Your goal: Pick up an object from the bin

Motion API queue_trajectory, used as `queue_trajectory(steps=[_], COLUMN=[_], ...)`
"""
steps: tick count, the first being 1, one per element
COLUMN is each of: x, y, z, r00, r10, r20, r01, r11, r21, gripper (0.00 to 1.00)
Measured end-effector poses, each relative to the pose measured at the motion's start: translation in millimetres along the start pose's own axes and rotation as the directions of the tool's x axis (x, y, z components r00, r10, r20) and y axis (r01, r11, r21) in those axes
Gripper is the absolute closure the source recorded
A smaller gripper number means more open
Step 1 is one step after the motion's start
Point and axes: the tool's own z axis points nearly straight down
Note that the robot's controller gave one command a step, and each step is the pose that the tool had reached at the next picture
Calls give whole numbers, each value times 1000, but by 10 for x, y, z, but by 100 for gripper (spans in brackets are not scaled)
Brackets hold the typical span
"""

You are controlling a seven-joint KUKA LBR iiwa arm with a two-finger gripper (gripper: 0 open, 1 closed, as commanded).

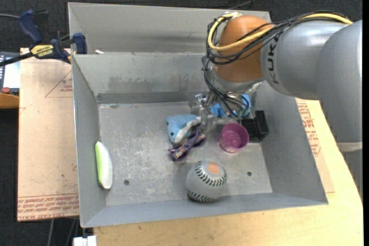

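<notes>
Gripper [203, 114] is sitting low mid-bin, right at the right end of the blue soft toy [180, 125]. Wrist and cables are blocking the tips, so I'm not able to tell whether it's spread or pinched together, or whether it's touching the toy or hanging just above it. Nothing is showing in its grip.

What's lying around it:
- purple patterned rag [187, 148] is lying on the toy's near side, touching it
- pink cup [233, 138] is sitting just right of the gripper
- black block [258, 125] is sitting right of the cup, close against it
- grey ball [206, 180] is resting by the near wall of the bin [86, 124], and a green-white stick [104, 165] by the left wall, both well apart

My read: the toy is looking like the nearest candidate.
- I'm suggesting shifting left so the pinch is landing on the toy's body, not its edge. It's soft, so an edge grab is probably slipping out.
- Going down far enough that the fabric is bunching in the grip before closing.
- Keeping the right side clear of the cup, which is looking easy to tip.
- I'm expecting the rag may be coming along. Lifting straight up and checking what's hanging before clearing the wall.
</notes>
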Motion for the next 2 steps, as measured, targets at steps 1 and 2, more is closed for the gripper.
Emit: queue_trajectory(steps=[1, 2], x=[7, 4], y=[1, -1], z=[8, 5], r00=[1000, 1000], r10=[0, 1], r20=[-1, -1], r01=[0, -1], r11=[1000, 1000], r21=[-1, -1], gripper=[0, 100])
